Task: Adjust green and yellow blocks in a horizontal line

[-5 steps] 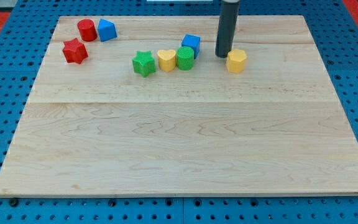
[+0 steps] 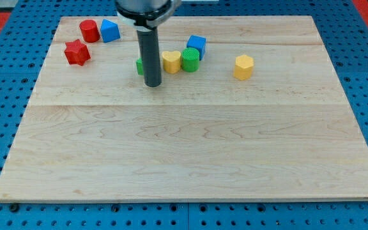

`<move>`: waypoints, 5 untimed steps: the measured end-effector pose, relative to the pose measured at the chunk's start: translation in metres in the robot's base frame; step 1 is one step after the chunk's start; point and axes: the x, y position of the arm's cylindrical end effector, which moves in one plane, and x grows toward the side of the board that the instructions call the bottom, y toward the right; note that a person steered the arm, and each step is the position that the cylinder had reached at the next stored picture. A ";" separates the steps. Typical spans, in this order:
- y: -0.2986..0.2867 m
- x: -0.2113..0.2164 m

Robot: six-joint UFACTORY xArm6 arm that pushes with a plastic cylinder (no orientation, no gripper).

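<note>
My tip (image 2: pixel 153 84) rests on the board just below the green star block (image 2: pixel 140 64), and the rod hides most of that block. To its right sit the yellow heart block (image 2: pixel 171 62) and the green round block (image 2: pixel 190 59), touching side by side. A yellow hexagonal block (image 2: pixel 243 66) lies alone further toward the view's right, roughly level with them.
A blue cube (image 2: pixel 197 45) sits just above the green round block. A red cylinder (image 2: pixel 89 30), a blue block (image 2: pixel 110 30) and a red star block (image 2: pixel 77 52) cluster at the view's top left on the wooden board (image 2: pixel 184 140).
The rod has moved from beside the yellow hexagonal block leftward and slightly down to the green star block. The yellow hexagonal block has shifted slightly down in the view; the other blocks look unmoved.
</note>
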 end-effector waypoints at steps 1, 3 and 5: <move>-0.011 -0.009; 0.019 0.011; 0.036 0.002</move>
